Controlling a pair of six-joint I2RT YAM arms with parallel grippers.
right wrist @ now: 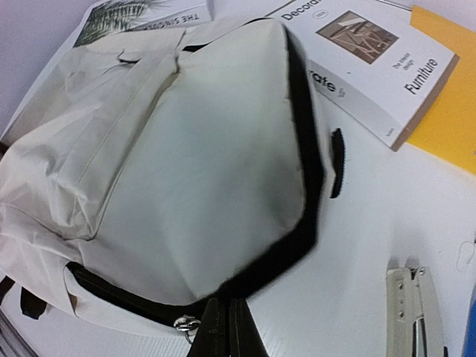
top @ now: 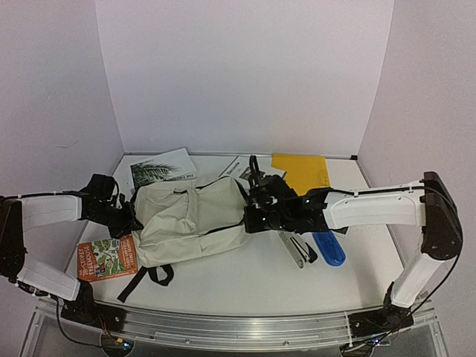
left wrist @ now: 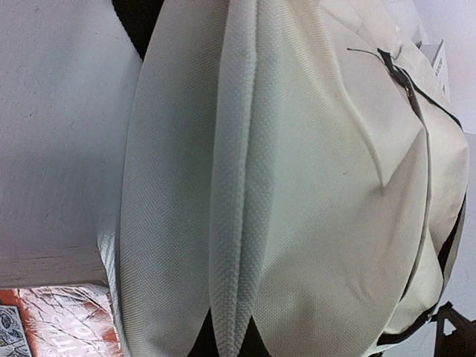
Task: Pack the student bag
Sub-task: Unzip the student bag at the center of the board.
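Cream fabric backpack (top: pixel 190 219) (left wrist: pixel 297 186) (right wrist: pixel 186 149) with black straps and black zippers, flat on the white table (top: pixel 245 282), left of centre, long axis running left to right, one black strap trailing toward the near edge.

Held at both ends. At the left end, left gripper (top: pixel 128 217) (left wrist: pixel 228 346) pinching a raised fold of the cream cloth, seen in the left wrist view tapering down between two dark fingertips. At the right end, right gripper (top: pixel 253 216) (right wrist: pixel 227 327) with fingers pressed together, tips meeting the black zipper band at the edge of a raised, blurred flap; small metal zipper ring (right wrist: pixel 184 323) just beside them.

Behind the backpack, touching its far side: white book with a palm-leaf cover (top: pixel 160 169) (right wrist: pixel 141 11) on the left, thick white book marked "Furniture" (top: pixel 236 169) (right wrist: pixel 364 59) on the right, partly hidden by the arm in the top view. Flat yellow folder (top: pixel 301 171) (right wrist: pixel 446 119) just right of that book.

Near left: orange-red illustrated book (top: pixel 104 259) (left wrist: pixel 52 320), right edge against the backpack's near corner.

Right of the backpack, below the right arm: cream stapler-like tool (top: pixel 292 249) (right wrist: pixel 413 312) and, beside it, blue oblong case (top: pixel 329 249).
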